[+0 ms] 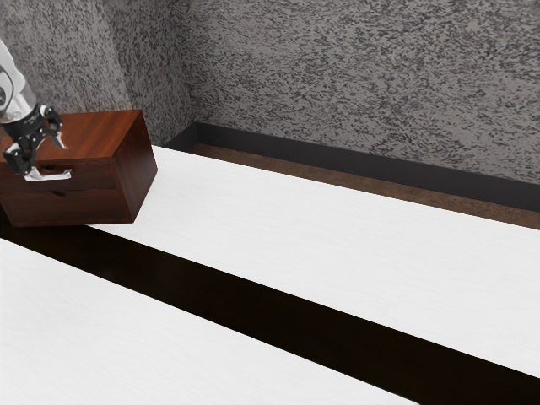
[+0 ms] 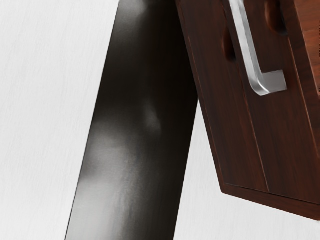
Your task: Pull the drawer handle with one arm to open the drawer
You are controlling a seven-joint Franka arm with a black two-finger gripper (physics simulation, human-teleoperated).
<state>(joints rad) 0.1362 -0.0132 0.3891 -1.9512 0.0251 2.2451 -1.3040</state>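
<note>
A speckled grey wall [image 1: 354, 76] rises behind the wooden cabinet [image 1: 110, 139], with a dark skirting board [image 1: 363, 164] along its foot running away from the cabinet toward the exterior view's right. The white surface [image 1: 337, 245] carries the cabinet at its far corner and spreads out from it across most of the exterior view. A glossy black band [image 1: 253, 304] cuts across this surface, starting just under the cabinet's front lower edge and slanting away from it. The wrist view shows the same band [image 2: 140, 125] passing beside the cabinet's corner, with the white surface [image 2: 40, 100] on either side of it. The cabinet [image 2: 240, 140] itself is a reddish-brown box with a plain top and a solid side panel. Its front face holds the drawer [image 1: 97, 175], whose panel looks flush with the rest of the front, so the drawer appears closed. The white arm [image 1: 7, 84] comes down just in front of the cabinet's front top edge. The black claw [image 1: 35, 150] hangs at the cabinet's front, close above the handle, with its two fingers spread apart and nothing gripped between them. The silver drawer handle [image 1: 52, 174] sits on the drawer panel just below the claw. In the wrist view the handle [image 2: 248, 50] is a flat metal bar standing off the drawer front, with a bent foot at its end.
</note>
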